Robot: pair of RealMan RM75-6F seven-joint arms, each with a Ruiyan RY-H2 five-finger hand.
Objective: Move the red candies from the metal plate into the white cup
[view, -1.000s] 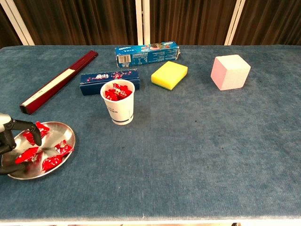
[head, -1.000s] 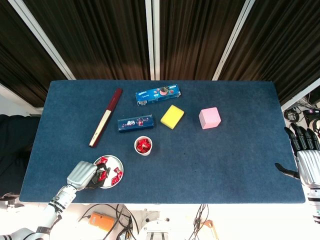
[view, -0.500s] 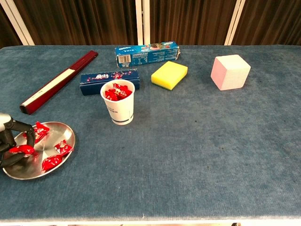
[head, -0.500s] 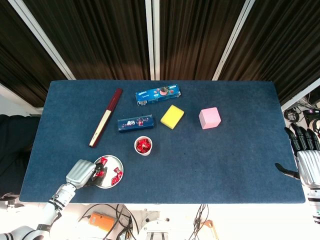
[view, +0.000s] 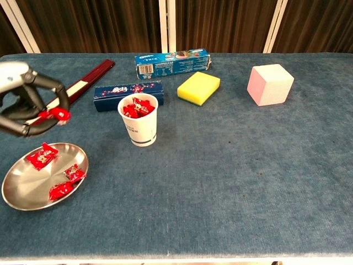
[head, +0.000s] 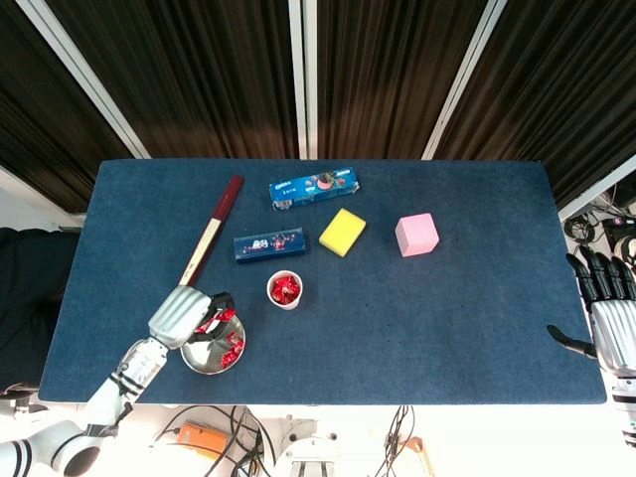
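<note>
Above the metal plate (view: 25, 190), left of the white cup (view: 139, 126): one red candy (view: 59, 114), pinched between the dark fingertips (view: 62, 104) of the left hand (view: 25, 96), clear of the plate and not yet over the cup.

Grip: thin, on the wrapper's edge as far as the chest view shows. Risk, judged: the slick wrapper slips out on the way across and the candy lands on the blue cloth short of the cup.

Left hand, head view (head: 184, 315): raised over the plate's far rim, arm running down toward the near-left table edge.

Metal plate, head view (head: 199, 358): just left and nearer than the cup, not touching it. Three red candies remain on it, one at the far-left (view: 42, 155) and two toward the cup side (view: 73, 173). Risk: a low swing of the wrist clips the rim and tips the plate, scattering them.

White cup, head view (head: 285, 289): upright, already heaped with red candies near its brim. Risk: a release from too high or off-centre bounces the candy off the pile; a finger striking the light cup topples it.

Blue box (view: 128, 93): just behind the cup; red-and-cream flat stick (view: 69, 94) behind the hand. Either could be brushed if the path strays rearward.

Right hand (head: 608, 316): far right of the cup, beyond the table edge, fingers spread, holding nothing.
</note>
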